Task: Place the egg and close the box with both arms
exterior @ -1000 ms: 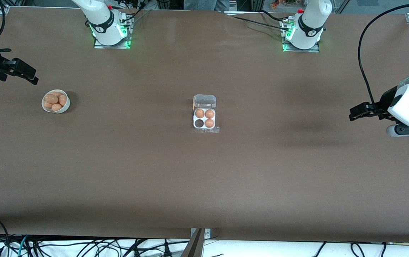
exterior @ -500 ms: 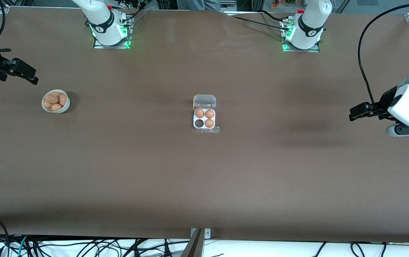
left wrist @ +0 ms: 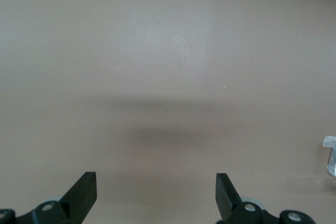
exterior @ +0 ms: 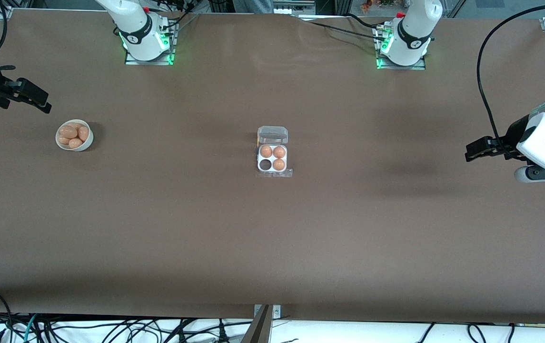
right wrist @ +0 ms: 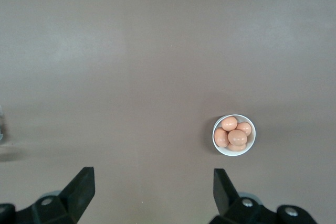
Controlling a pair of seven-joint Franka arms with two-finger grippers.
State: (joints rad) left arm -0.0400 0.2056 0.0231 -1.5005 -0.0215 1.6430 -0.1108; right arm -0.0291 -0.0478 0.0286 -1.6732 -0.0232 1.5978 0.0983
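Front view, working from the box [exterior: 272, 158] as the landmark, near things first. Sits at mid-table, white tray with four cells, clear lid [exterior: 272, 135] swung open and lying flat on the edge farther from the front camera. Three cells filled with tan-orange eggs; the fourth, the one nearer the camera and toward the right arm's end, dark and empty [exterior: 265, 165].

Well apart from the box toward the right arm's end, and slightly farther from the camera: a round white bowl [exterior: 86, 140] heaped with eggs, one egg [exterior: 68, 132] lying on top of the pile. No egg held by either arm.

Well apart from the box toward the left arm's end: left gripper [exterior: 467, 153] hanging over bare table, fingers spread wide in the left wrist view [left wrist: 156, 192], nothing between them; only a sliver of the clear lid at that picture's edge [left wrist: 330, 156].

Out past the bowl at the right arm's end: right gripper [exterior: 46, 105] up over bare table near the table's edge, fingers likewise parted and empty in the right wrist view [right wrist: 153, 190], bowl [right wrist: 216, 141] showing on the table ahead of them.
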